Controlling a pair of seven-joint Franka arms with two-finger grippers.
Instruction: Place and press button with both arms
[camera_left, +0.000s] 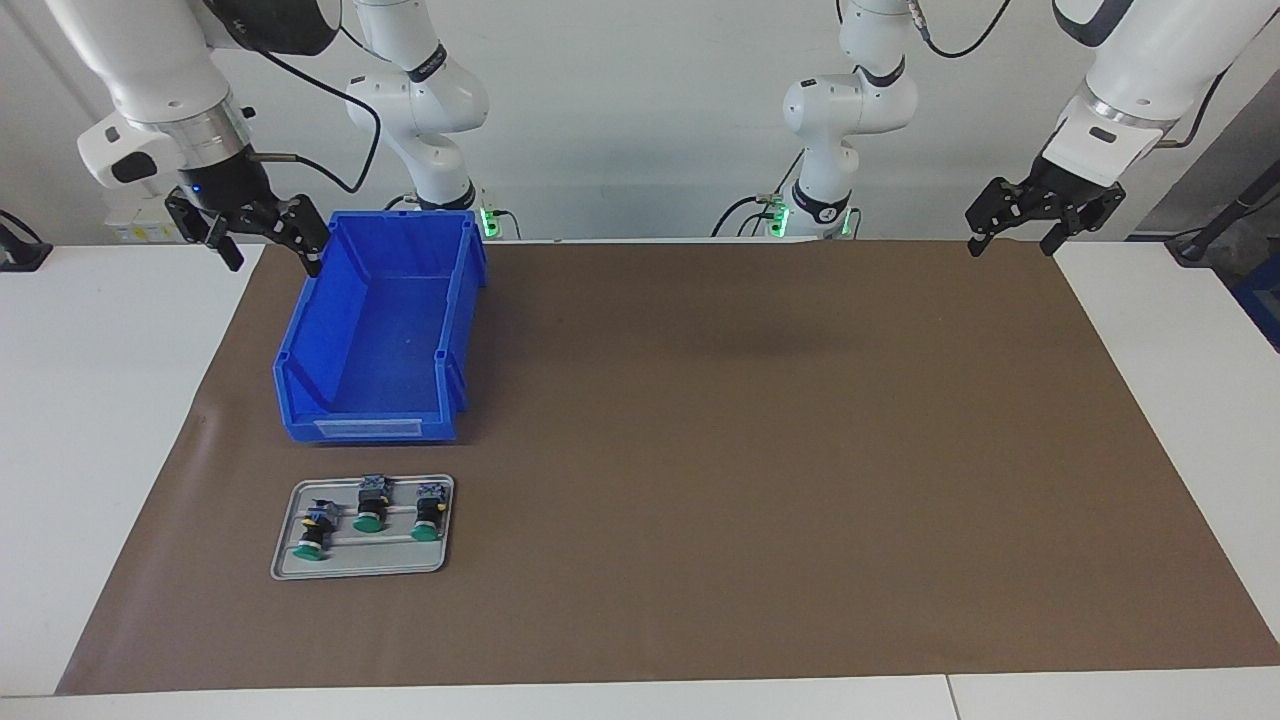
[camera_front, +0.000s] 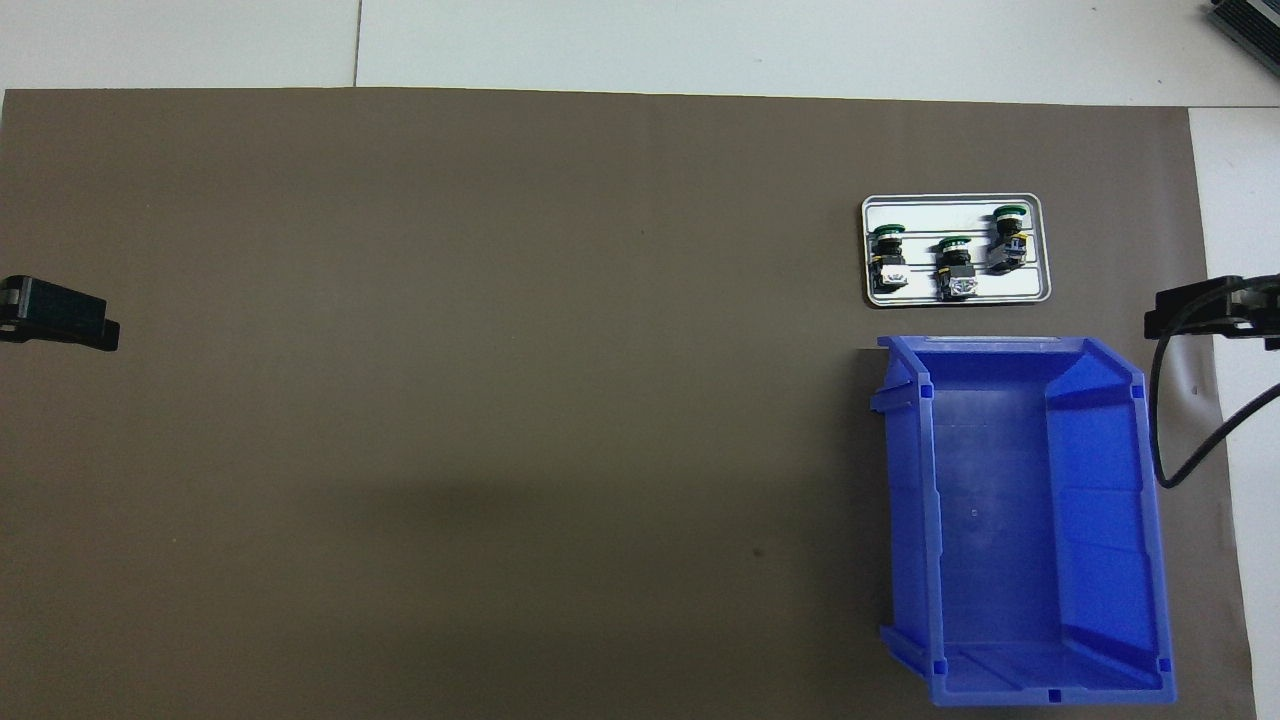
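- Table (camera_left: 60, 420) with brown mat (camera_left: 750, 450) covering most of it.
- Blue bin (camera_left: 375, 330), empty, at the right arm's end of the mat, near the robots.
- Grey tray (camera_left: 362, 565), at 6 o'clock from the bin in the facing view, farther from the robots, just apart from it.
- Right gripper (camera_left: 265, 235), raised beside the bin's corner at 10 o'clock; jaws spread, empty.
- Left gripper (camera_left: 1015, 225), waiting raised over the mat's corner at 2 o'clock; jaws spread, empty.
- Three buttons (camera_left: 371, 506) lying in a row on the tray, green caps pointing away from the robots.
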